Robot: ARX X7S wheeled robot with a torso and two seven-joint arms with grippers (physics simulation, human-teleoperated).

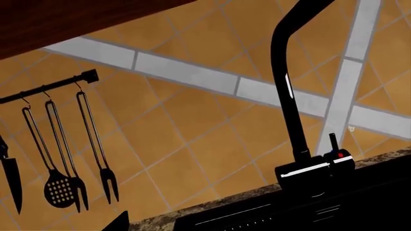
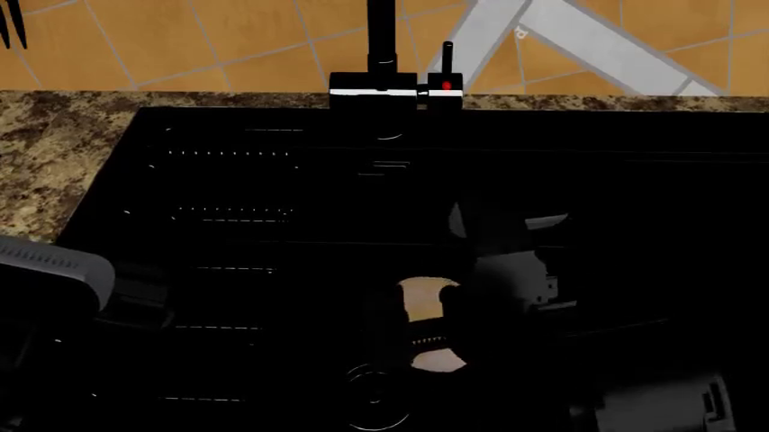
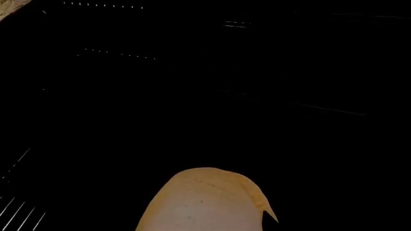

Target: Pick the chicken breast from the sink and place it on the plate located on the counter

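I see the chicken (image 2: 423,301) low in the sink (image 2: 240,180), near its front edge, below the faucet (image 2: 382,85). My right end effector (image 2: 463,315) is down over it, dark against the basin; I cannot tell if its jaws are closed on the meat. In the right wrist view the chicken (image 3: 202,202) fills the near edge. The left end effector is partly in view at the left edge; its camera faces the wall tiles (image 1: 192,120) and hanging utensils (image 1: 61,159). Desk (image 2: 49,153) granite borders the sink's left.
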